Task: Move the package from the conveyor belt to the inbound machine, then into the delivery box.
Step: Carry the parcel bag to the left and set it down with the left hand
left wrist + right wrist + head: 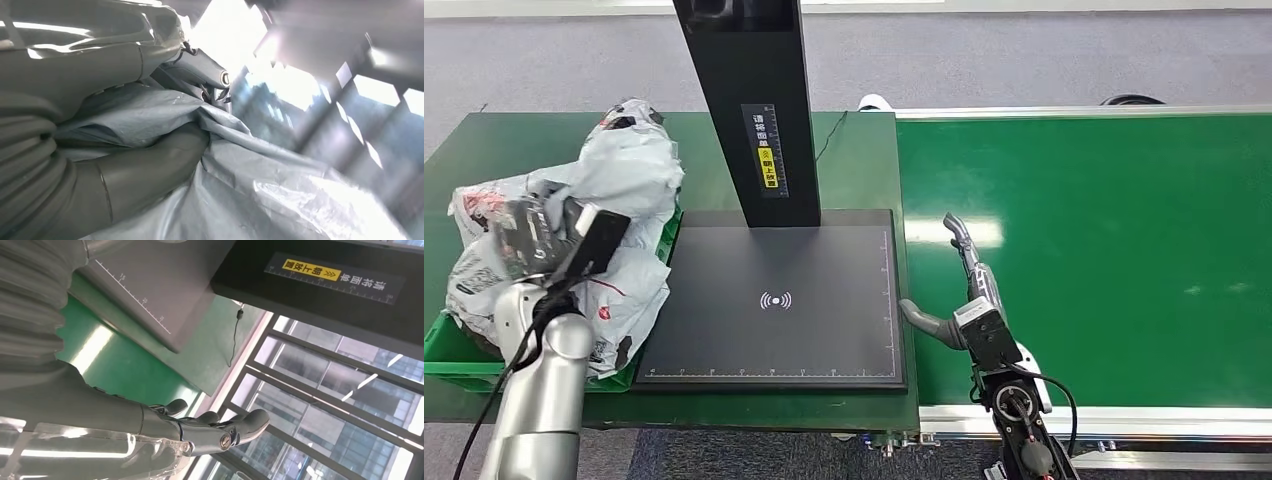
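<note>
Several grey plastic mail packages (629, 165) are heaped in the green delivery box (446, 352) at the left of the head view. My left hand (544, 235) is raised above that heap. In the left wrist view its thumb (150, 175) and fingers (205, 70) pinch a fold of a grey package (260, 190). My right hand (969, 285) hovers over the left edge of the green conveyor belt (1104, 260), fingers (220, 432) stretched out and holding nothing. No package lies on the stretch of belt in view.
The inbound machine's black scan plate (774, 300) lies bare between the box and the belt. Its black pillar (749, 100) rises at the back, with a thin cable (829, 135) behind it. The belt's silver frame (1124, 420) runs along the near side.
</note>
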### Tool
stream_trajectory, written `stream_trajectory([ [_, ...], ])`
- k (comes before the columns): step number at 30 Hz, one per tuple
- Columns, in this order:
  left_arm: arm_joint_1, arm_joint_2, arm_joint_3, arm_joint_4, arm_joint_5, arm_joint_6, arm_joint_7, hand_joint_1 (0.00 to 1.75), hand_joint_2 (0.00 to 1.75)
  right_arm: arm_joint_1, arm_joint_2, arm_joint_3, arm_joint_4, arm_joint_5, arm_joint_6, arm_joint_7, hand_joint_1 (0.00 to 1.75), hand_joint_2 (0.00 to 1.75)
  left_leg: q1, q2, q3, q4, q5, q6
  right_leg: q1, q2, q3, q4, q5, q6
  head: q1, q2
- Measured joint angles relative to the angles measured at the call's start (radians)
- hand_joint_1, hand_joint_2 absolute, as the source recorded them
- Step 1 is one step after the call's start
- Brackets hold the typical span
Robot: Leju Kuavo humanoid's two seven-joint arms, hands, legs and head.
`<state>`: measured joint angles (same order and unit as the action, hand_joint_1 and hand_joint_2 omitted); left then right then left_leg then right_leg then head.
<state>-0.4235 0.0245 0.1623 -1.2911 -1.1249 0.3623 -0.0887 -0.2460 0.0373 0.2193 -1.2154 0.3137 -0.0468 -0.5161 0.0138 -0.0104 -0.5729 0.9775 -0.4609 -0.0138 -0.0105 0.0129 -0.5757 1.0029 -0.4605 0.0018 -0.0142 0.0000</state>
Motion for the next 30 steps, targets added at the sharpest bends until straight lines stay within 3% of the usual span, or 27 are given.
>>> stream_trajectory([
  [5, 0.106, 0.026, -0.129, -0.073, -0.127, -0.081, 0.098, 1.75, 1.75, 0.0, 0.0, -0.013, 0.0, 0.008, 0.015, 0.0, 0.0, 1.75, 0.0, 0.0, 0.0, 0.0, 0.0, 0.0, 0.0, 0.0, 0.0, 0.0, 0.0, 0.0, 0.0, 0.0],
  [10, 0.162, 0.038, -0.184, -0.117, -0.142, -0.144, 0.103, 1.75, 1.75, -0.001, 0.0, -0.016, 0.0, 0.017, 0.023, 0.003, 0.0, 1.75, 0.0, 0.0, 0.0, 0.0, 0.0, 0.0, 0.0, 0.0, 0.0, 0.0, 0.0, 0.0, 0.0, 0.0],
  [24, 0.205, 0.055, -0.207, -0.161, -0.133, -0.161, 0.107, 1.75, 1.75, 0.001, 0.0, -0.024, -0.006, 0.021, 0.024, 0.006, 0.0, 1.75, 0.0, 0.0, 0.0, 0.0, 0.0, 0.0, 0.0, 0.0, 0.0, 0.0, 0.0, 0.0, 0.0, 0.0],
  [30, 0.199, 0.057, -0.195, -0.151, -0.168, -0.115, 0.174, 1.75, 1.75, 0.003, 0.0, -0.024, -0.013, 0.03, 0.034, 0.01, 0.0, 1.75, 0.0, 0.0, 0.0, 0.0, 0.0, 0.0, 0.0, 0.0, 0.0, 0.0, 0.0, 0.0, 0.0, 0.0],
])
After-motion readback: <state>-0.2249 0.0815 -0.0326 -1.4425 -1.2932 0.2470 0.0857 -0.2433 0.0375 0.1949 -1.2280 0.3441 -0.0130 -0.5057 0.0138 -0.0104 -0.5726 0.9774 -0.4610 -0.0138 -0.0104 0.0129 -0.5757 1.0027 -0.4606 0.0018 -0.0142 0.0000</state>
